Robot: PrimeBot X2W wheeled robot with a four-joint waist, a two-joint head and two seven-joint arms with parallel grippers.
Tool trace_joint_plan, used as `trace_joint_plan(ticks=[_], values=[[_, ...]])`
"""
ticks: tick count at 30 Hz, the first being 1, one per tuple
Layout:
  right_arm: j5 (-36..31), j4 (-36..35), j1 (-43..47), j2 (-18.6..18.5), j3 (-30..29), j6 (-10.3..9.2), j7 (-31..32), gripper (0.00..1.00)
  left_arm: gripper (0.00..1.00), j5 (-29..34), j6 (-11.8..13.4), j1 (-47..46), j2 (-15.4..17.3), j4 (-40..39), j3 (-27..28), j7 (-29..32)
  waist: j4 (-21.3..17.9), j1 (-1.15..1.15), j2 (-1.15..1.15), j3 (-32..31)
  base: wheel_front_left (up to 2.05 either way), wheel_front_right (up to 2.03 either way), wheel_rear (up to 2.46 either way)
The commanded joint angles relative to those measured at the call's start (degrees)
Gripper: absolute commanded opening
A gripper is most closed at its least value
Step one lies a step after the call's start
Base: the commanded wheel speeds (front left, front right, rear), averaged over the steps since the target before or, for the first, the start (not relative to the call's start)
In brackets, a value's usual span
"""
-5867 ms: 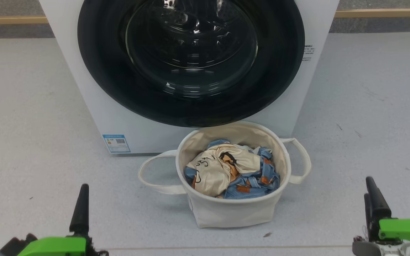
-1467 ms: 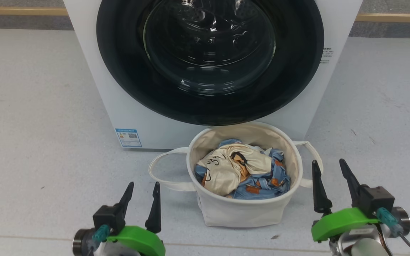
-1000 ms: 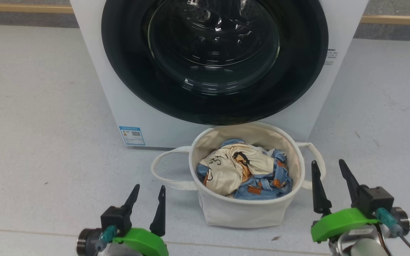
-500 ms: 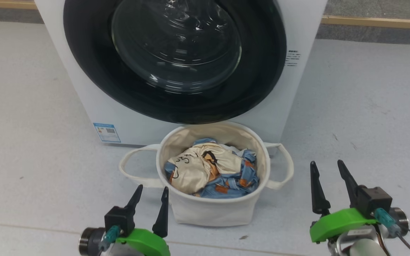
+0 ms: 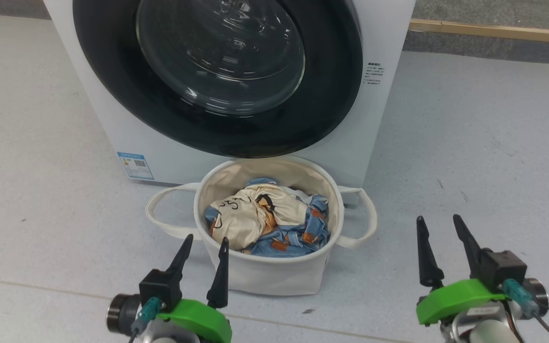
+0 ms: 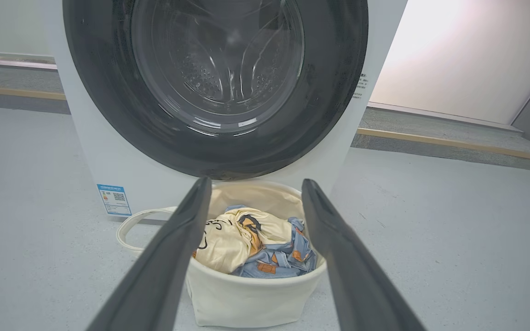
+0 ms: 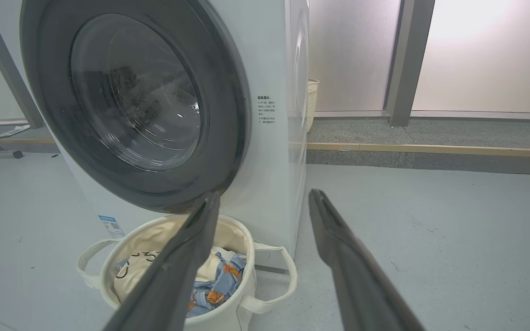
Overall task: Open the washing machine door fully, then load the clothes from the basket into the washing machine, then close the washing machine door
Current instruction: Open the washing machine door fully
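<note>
The round washing machine door (image 5: 217, 71), glossy black rim and bulging glass, lies shut against the boxy white washing machine (image 5: 350, 138), facing the robot. Just before it stands the soft canvas basket (image 5: 274, 281), mouth upward, holding crumpled clothes (image 5: 265, 221). The left gripper (image 5: 207, 239) and right gripper (image 5: 438, 219) hover with fingers apart, empty.

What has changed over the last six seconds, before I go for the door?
Both arms rose and came inward: the left gripper now stands by the near left side of the basket, the right gripper off to its right, both open and empty. The head camera turned too, shifting the scene leftward. Unchanged: the washing machine door shut, the clothes in the basket.
</note>
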Motion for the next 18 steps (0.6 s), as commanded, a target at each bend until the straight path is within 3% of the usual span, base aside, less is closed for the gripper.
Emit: trace_joint_plan(ticks=[1,18], values=[[0.56,-1.64,-2.03,-0.15,1.04,0.0,-0.71,1.0,1.0,0.68,-0.13,-1.58,0.65,-2.19,2.08,-0.7,-0.04,0.0,0.0,0.03,0.19,0.19,-0.38],[2.51,-2.71,-2.37,-0.15,-0.59,0.0,-0.71,1.0,1.0,1.53,-1.05,-1.91,0.65,-2.46,2.1,-0.7,-0.31,0.0,0.0,1.02,0.01,0.01,-0.02]])
